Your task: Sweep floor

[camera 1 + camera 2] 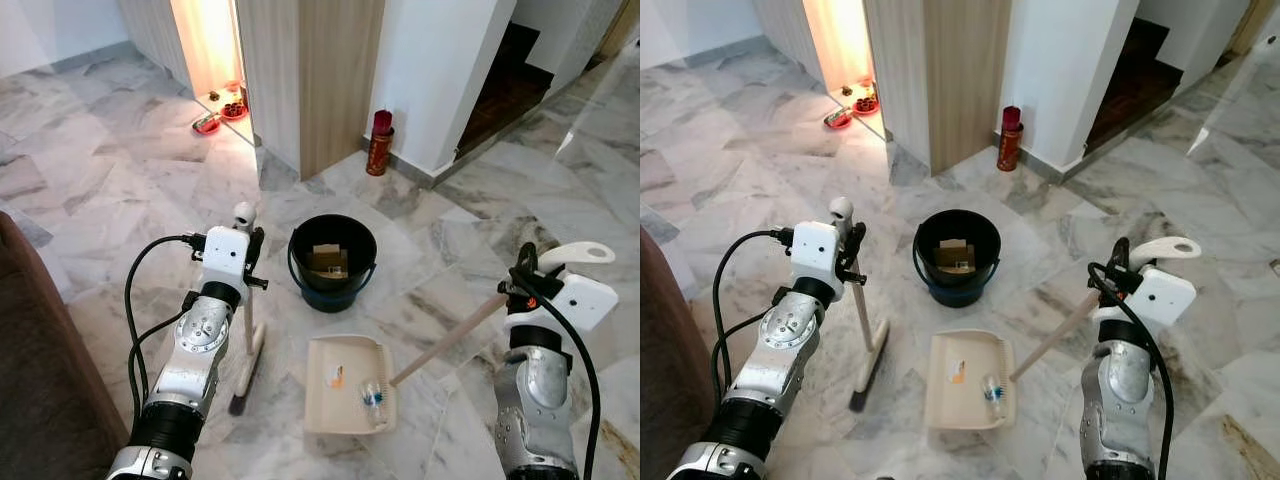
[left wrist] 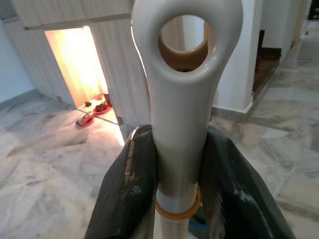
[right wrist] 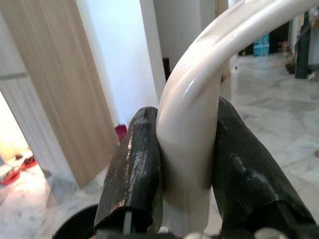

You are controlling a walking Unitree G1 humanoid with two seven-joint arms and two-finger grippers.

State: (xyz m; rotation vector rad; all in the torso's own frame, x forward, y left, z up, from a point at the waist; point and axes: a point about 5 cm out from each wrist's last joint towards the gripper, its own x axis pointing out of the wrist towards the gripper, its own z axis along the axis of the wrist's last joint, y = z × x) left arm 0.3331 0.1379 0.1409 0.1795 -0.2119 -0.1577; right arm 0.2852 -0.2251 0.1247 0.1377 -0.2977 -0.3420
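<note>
Before the black bucket (image 1: pixel 332 262), left tool (image 2: pixel 179 174) clamped on broom (image 1: pixel 247 330), right tool (image 3: pixel 187 164) on dustpan (image 1: pixel 350 385) handle.

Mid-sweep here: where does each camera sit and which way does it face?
Eye views: on the head, facing forward and down; both arms, broom, dustpan, bucket.
Left wrist: looks along the left end effector, shut on the broom handle.
Right wrist: looks along the right end effector, shut on the dustpan handle.
Shared: both wrist views show the wood-panelled wall.
</note>
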